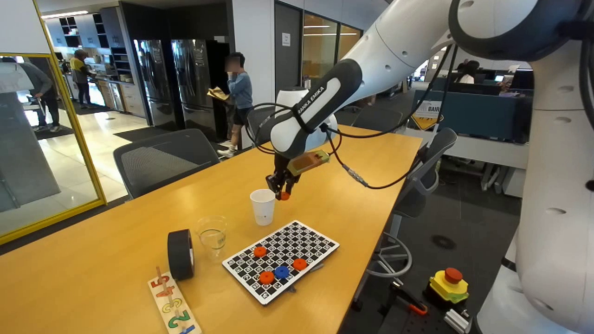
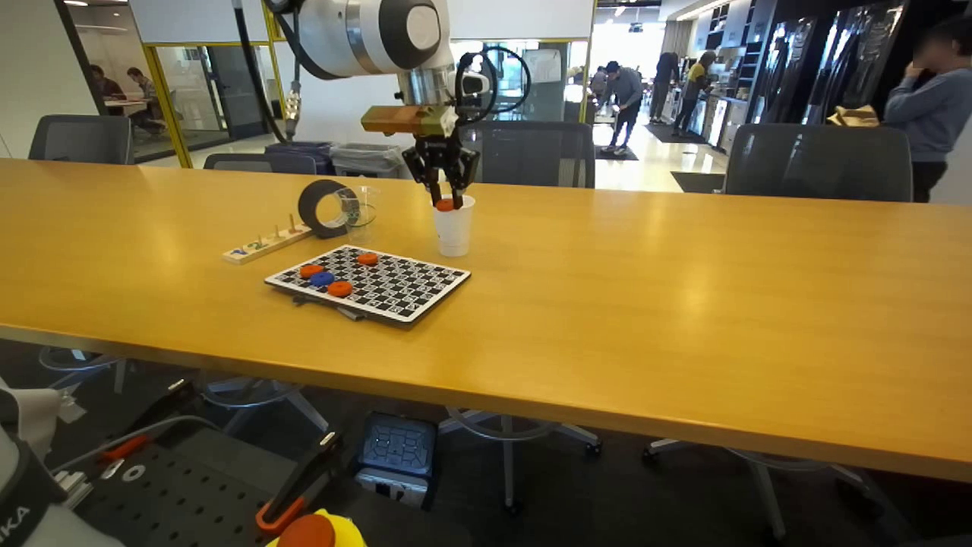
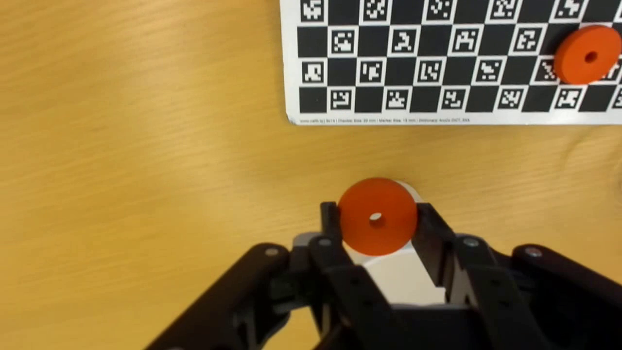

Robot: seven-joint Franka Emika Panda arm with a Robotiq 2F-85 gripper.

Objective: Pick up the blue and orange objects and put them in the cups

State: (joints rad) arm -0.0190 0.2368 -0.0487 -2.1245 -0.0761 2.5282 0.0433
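Note:
My gripper (image 1: 284,197) is shut on an orange disc (image 3: 376,194), held by its edges between the fingertips. The disc is at about rim height of the white paper cup (image 1: 263,211). It appears beside the rim in an exterior view, and overlaps the rim in an exterior view (image 2: 445,205). The white cup (image 3: 403,279) shows partly behind the disc in the wrist view. The clear cup (image 1: 213,236) stands near the white cup. On the checkered board lie a blue disc (image 1: 281,272) and three orange discs (image 1: 260,251), (image 1: 300,264), (image 1: 266,277).
The checkered board (image 1: 325,237) lies in front of the cups on the wooden table (image 2: 683,304). A black roll (image 1: 178,255) stands on edge close to the clear cup. A wooden number board with pegs (image 1: 171,304) lies near the roll.

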